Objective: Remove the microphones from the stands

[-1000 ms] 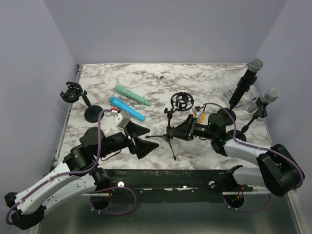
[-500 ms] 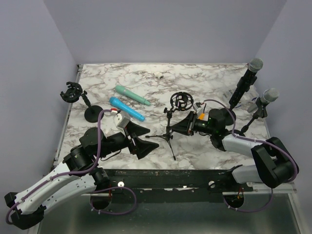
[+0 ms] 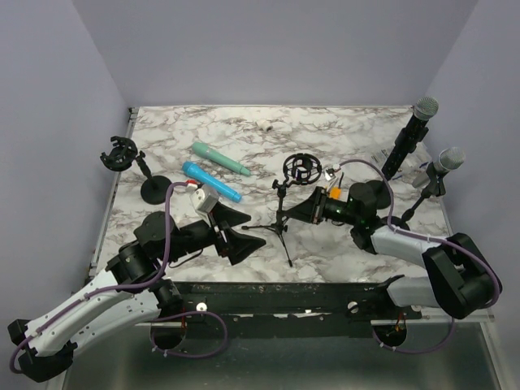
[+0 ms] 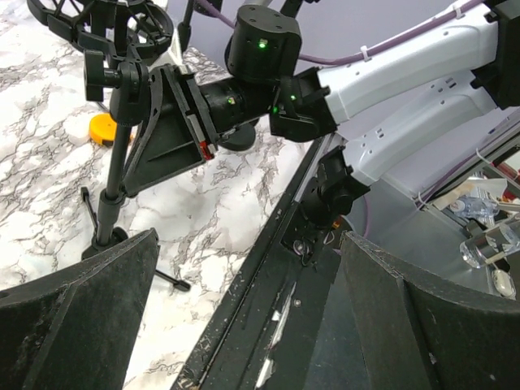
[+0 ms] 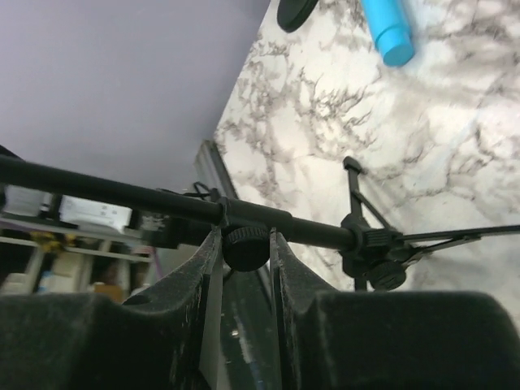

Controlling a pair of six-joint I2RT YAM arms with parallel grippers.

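While bracing the centre stand (image 3: 282, 213), pinches the small knob on its pole with right gripper (image 5: 245, 246); holds left gripper (image 4: 249, 244) agape, lower left.

A black microphone (image 3: 412, 130) with a grey mesh head sits tilted in its stand (image 3: 375, 192) at 2 o'clock on the bench (image 3: 244, 130), with a second microphone (image 3: 445, 160) just beside it. Near the centre, a tripod stand (image 3: 282, 213) is upright, and its ring mount is empty.
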